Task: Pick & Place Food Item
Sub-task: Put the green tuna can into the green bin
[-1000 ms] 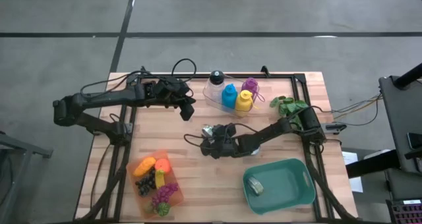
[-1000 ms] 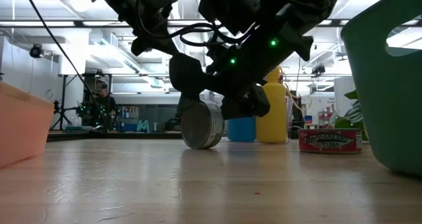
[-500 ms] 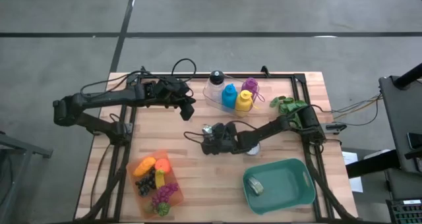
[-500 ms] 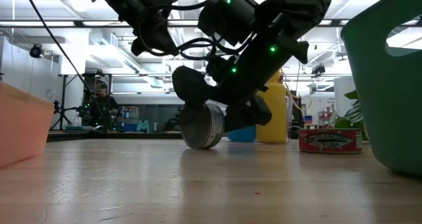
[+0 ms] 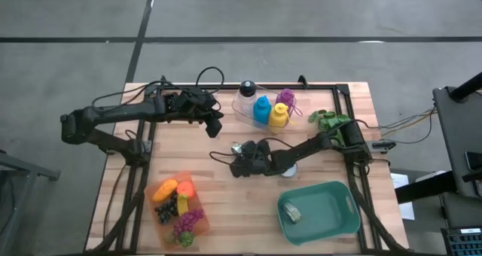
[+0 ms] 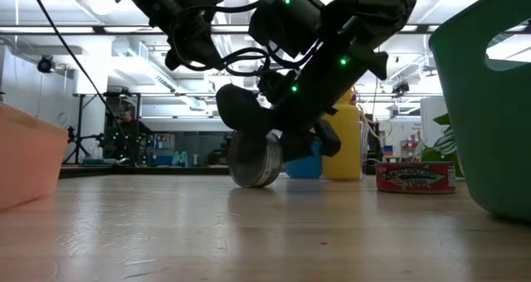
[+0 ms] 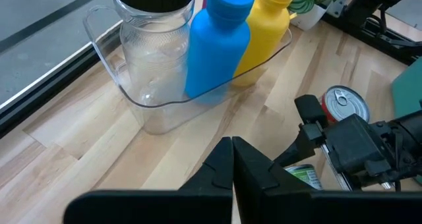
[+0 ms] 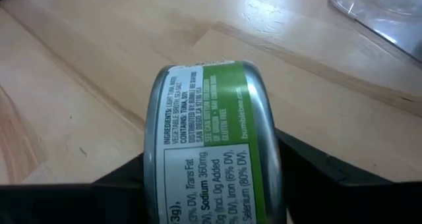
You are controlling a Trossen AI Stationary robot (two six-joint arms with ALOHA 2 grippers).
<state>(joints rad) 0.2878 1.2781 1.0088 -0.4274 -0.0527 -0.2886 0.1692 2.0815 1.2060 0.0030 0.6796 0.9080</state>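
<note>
High view: the right gripper (image 5: 242, 164) is at mid-table, closing on a can (image 5: 238, 150). The left gripper (image 5: 214, 126) hovers near a clear bin (image 5: 245, 114), fingers pressed together.

Low view: the can (image 6: 253, 157) stands on edge, tilted, apparently touching the table (image 6: 249, 232). A second, red can (image 6: 413, 177) lies flat farther off.

Right wrist view: the can (image 8: 211, 145) sits between the fingers, its green label facing the camera.

Left wrist view: fingers (image 7: 227, 168) meet with no gap.
</note>
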